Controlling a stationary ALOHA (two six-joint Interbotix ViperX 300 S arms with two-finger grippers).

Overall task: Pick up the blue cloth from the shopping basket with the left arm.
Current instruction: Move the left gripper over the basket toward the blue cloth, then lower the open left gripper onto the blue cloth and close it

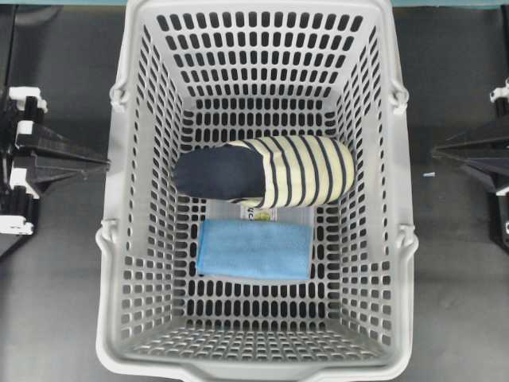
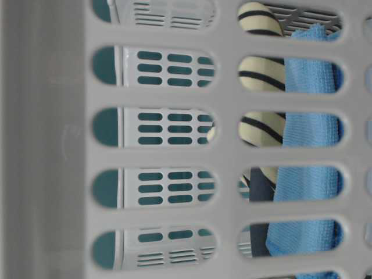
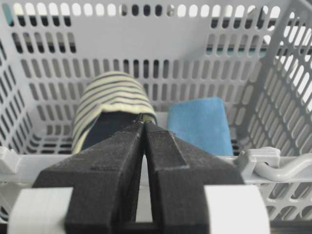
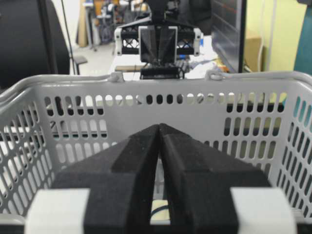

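Observation:
The blue cloth (image 1: 254, 249) lies flat on a clear box in the grey shopping basket (image 1: 254, 371), in its near half. It also shows in the left wrist view (image 3: 200, 124) and the table-level view (image 2: 308, 186). My left gripper (image 1: 103, 164) is shut and empty, outside the basket's left wall. In the left wrist view its tips (image 3: 145, 124) sit just above the basket's rim (image 3: 29, 163), with the cloth ahead and to the right. My right gripper (image 1: 436, 151) is shut and empty outside the right wall; in its wrist view (image 4: 159, 126) it faces the basket's rim (image 4: 161, 78).
A navy and cream striped fabric bundle (image 1: 270, 171) lies across the basket's middle, just behind the cloth, over a clear labelled box (image 1: 266, 213). The bundle (image 3: 109, 105) is straight ahead of my left gripper. The basket's tall slotted walls stand between both grippers and the contents.

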